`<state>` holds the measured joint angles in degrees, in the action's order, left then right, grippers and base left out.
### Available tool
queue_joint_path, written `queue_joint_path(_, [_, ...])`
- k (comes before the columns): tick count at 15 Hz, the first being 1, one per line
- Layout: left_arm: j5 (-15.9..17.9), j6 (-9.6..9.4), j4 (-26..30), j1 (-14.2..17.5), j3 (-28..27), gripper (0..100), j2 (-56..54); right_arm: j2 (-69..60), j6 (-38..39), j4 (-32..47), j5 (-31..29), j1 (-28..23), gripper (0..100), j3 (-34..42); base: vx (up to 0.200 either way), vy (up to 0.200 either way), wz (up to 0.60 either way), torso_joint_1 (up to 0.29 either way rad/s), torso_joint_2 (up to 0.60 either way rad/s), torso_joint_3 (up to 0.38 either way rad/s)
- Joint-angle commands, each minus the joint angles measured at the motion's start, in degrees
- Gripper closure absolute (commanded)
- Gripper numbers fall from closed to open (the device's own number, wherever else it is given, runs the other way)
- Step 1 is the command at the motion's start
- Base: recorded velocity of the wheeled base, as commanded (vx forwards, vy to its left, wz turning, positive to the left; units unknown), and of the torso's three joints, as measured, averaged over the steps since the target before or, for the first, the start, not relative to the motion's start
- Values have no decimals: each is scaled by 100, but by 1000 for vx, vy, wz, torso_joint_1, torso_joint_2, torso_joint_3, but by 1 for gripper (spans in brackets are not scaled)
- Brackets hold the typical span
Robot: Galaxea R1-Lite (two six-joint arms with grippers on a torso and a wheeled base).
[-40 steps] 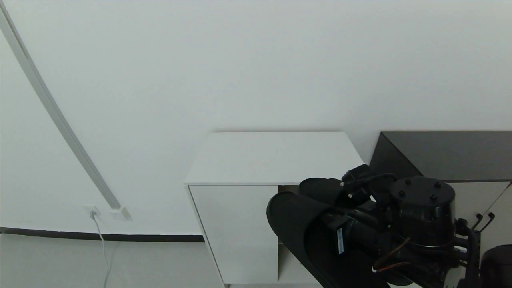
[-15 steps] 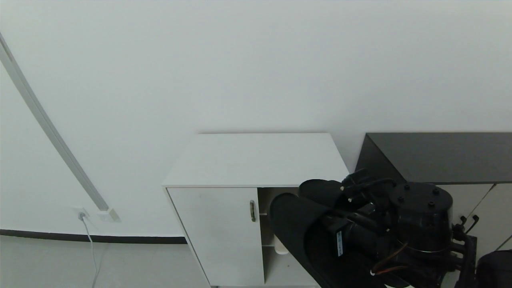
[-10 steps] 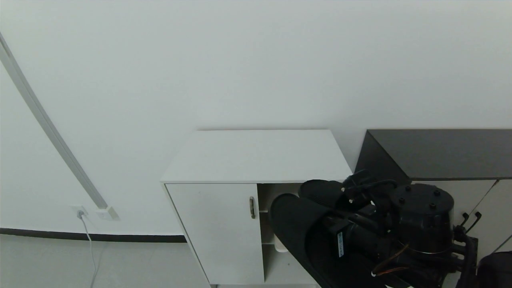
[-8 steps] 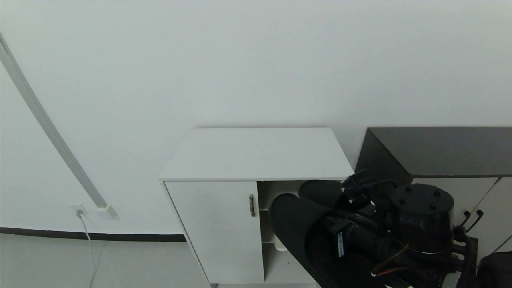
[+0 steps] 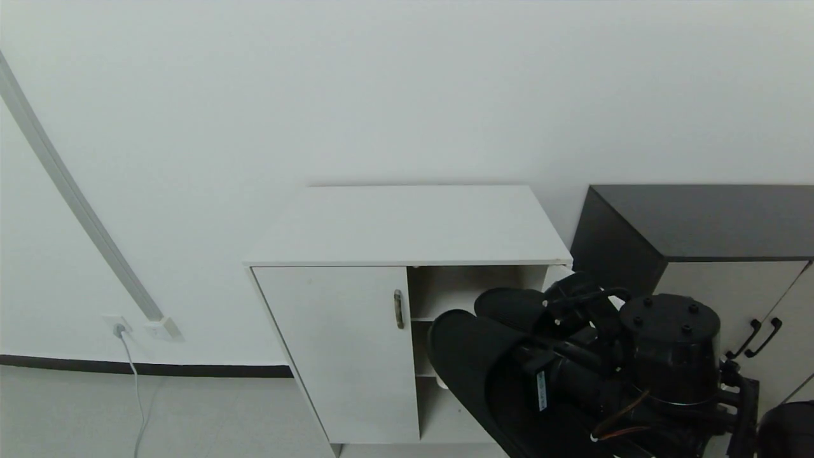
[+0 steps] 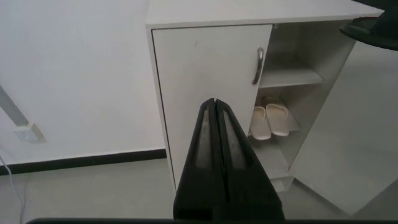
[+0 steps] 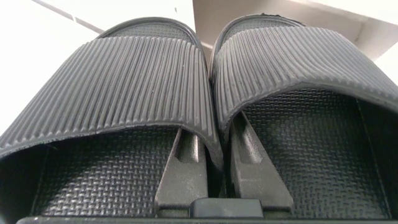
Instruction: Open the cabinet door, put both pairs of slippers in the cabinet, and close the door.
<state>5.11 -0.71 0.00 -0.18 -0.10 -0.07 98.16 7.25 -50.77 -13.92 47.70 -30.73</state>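
The right gripper (image 7: 214, 171) is clamped on the black slippers (image 5: 483, 343) (a pair, side by side), at the lower right of the head view. The left gripper (image 6: 215, 143) has its fingers pressed together. Beyond them, mid-frame, the white cabinet (image 5: 407, 222) stands with its right door (image 6: 348, 124) open and white slippers (image 6: 273, 119) on an inner shelf.

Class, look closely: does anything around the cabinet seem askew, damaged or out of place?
Nothing stands out. The white slippers sit paired inside the open cabinet; the right pincer holds the black slippers side by side.
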Motion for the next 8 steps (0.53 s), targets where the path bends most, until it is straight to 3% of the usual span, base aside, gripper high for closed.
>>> queue_joint_path(1, [-1,0,0,1,1,100,7,10,-40,-3,-5,2,100,6,0,0,0,-232,535,300])
queue_joint_path(8, [-36,9,0,1,1,100,7,10,-66,-3,3,2,100,41,0,0,0,-219,540,319])
